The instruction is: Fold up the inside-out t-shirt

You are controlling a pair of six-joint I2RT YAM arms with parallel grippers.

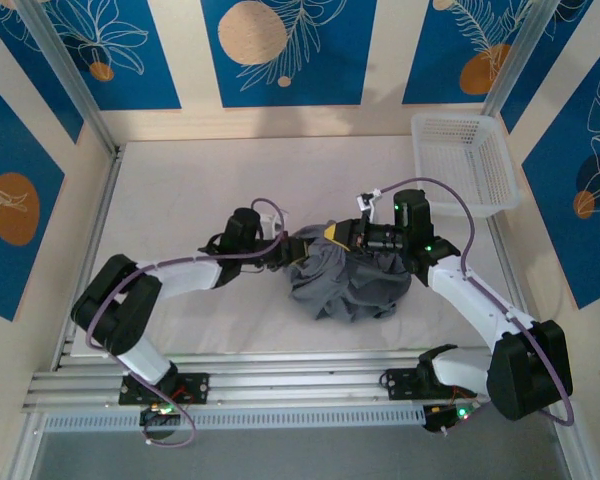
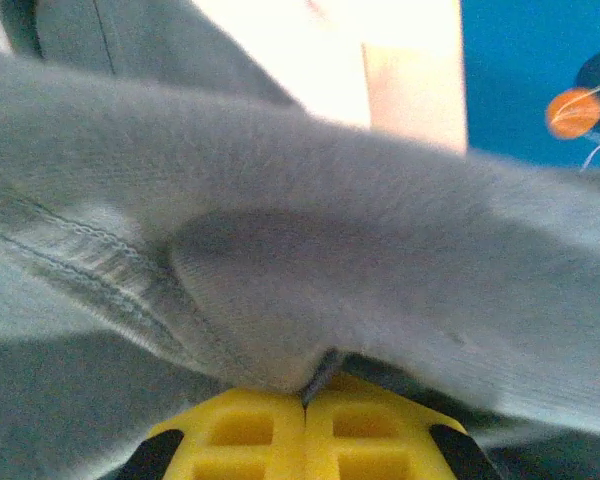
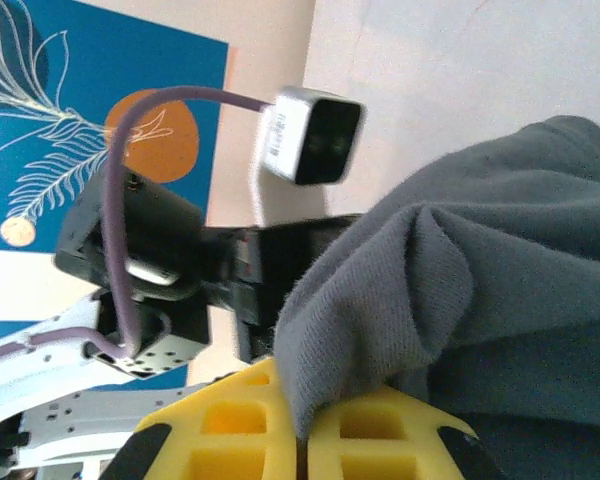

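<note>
The inside-out t-shirt [image 1: 352, 282] is a crumpled slate-grey heap in the middle of the white table, lifted at its top edge between both arms. My left gripper [image 1: 294, 248] is at the heap's upper left. In the left wrist view its yellow fingers [image 2: 242, 432] are pressed together, with a fold of grey cloth [image 2: 360, 290] pinched between them. My right gripper [image 1: 333, 233] meets it from the right. In the right wrist view its yellow fingers [image 3: 390, 435] are shut on a bunched ridge of the shirt [image 3: 400, 300]. A stitched seam [image 2: 90, 265] runs along the left.
A white plastic basket [image 1: 453, 119] stands at the table's back right corner. The left arm's wrist and its camera [image 3: 312, 136] hang close in front of my right gripper. Aluminium frame posts [image 1: 60, 80] and blue patterned walls enclose the table.
</note>
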